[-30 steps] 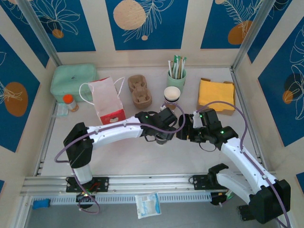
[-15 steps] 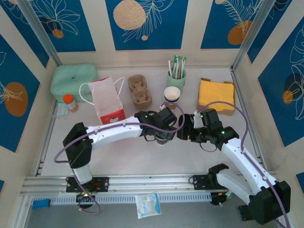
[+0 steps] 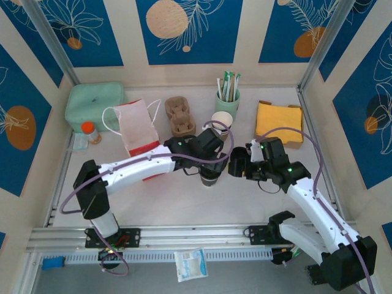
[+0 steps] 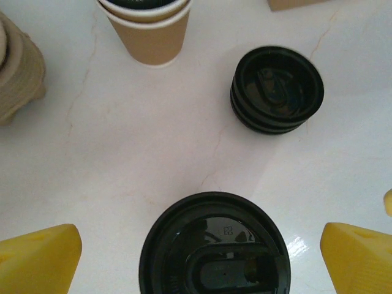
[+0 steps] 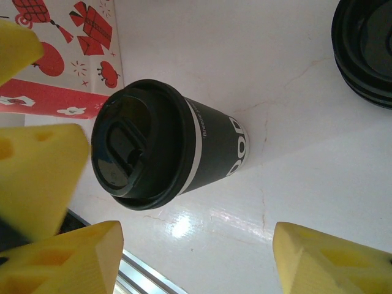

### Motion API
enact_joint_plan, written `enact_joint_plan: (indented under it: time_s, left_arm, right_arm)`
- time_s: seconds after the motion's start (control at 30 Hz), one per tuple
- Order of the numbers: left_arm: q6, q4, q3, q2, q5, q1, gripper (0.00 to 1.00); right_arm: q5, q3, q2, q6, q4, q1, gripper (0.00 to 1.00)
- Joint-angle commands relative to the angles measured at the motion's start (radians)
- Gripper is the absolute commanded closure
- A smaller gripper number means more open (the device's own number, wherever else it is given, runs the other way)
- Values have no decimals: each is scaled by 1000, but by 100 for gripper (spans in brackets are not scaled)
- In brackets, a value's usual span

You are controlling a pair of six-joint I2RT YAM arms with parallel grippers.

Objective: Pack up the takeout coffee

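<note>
The takeout coffee [image 3: 210, 177] stands upright on the white table: a dark paper cup with a white band and a black lid [image 4: 214, 245], also seen side-on as the cup [image 5: 184, 150]. My left gripper [image 3: 210, 160] hovers straight above it, open, with a yellow finger [image 4: 37, 257] on each side of the lid and clear of it. From the right, my right gripper [image 3: 236, 166] faces the cup. It is open too, and its fingertips [image 5: 331, 263] are apart from the cup. The red-and-white paper bag [image 3: 136, 128] stands to the left.
A stack of black lids [image 4: 277, 89] and a stack of lidless cups [image 3: 222, 121] sit just behind the coffee. Along the back are a cardboard cup carrier [image 3: 180, 116], a green cup of straws [image 3: 228, 98], yellow napkins [image 3: 278, 122] and a green box [image 3: 95, 104].
My left gripper has opened wider and drawn up and back off the coffee, so the lidded cup now shows below it. The right arm has barely moved.
</note>
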Motion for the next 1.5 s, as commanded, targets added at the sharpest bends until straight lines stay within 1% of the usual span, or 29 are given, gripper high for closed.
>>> enact_joint_plan:
  time_s: [0.0,0.17,0.3,0.53,0.8,1.47]
  left_arm:
    - [-35,1,-21,-86,25,35,1]
    - [-91,23,-156,-198,87,80,1]
    - [-127,37,-266,-268,125,93,1]
    - [-165,74,-383,-308,158,93,1]
    - [-167,111,-406,-275,168,93,1]
    - [-173,145,-467,-235,168,93,1]
  right_arm:
    - [-29,45,21,5,-33,-2,35]
    - [-51,84,95,-5,-44,3,37]
    - [-33,122,158,-17,-50,32,37]
    - [28,170,254,-33,-49,102,34]
    - [59,194,314,-36,-39,145,34]
    - [67,154,342,-26,-3,146,34]
